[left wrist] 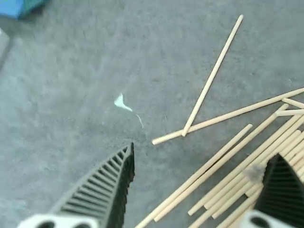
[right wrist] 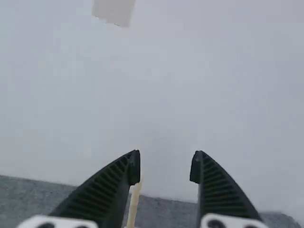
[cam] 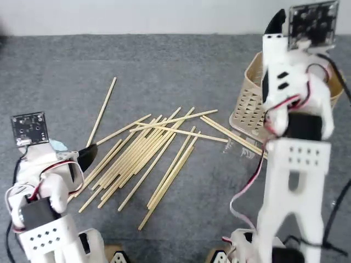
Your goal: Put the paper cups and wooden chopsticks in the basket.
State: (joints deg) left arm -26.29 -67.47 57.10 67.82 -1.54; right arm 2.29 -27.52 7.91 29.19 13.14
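Several wooden chopsticks [cam: 140,156] lie scattered in a loose pile on the grey mat, and one single stick [cam: 102,112] lies apart toward the back left. The beige slotted basket [cam: 248,104] stands at the right, with two chopsticks [cam: 233,137] lying against its front. My left gripper [left wrist: 202,178] hangs open low over the near-left edge of the pile, with chopsticks [left wrist: 223,171] on the mat between its fingers. My right gripper [right wrist: 165,164] is raised high above the basket and faces the white wall, open. A pale stick end [right wrist: 134,202] shows beside one finger.
A blue object [left wrist: 19,5] lies on the mat close to the left arm [cam: 41,186]. The tall right arm [cam: 296,142] hides part of the basket. A small white scrap [left wrist: 122,102] lies on the mat. Open mat stretches across the back left.
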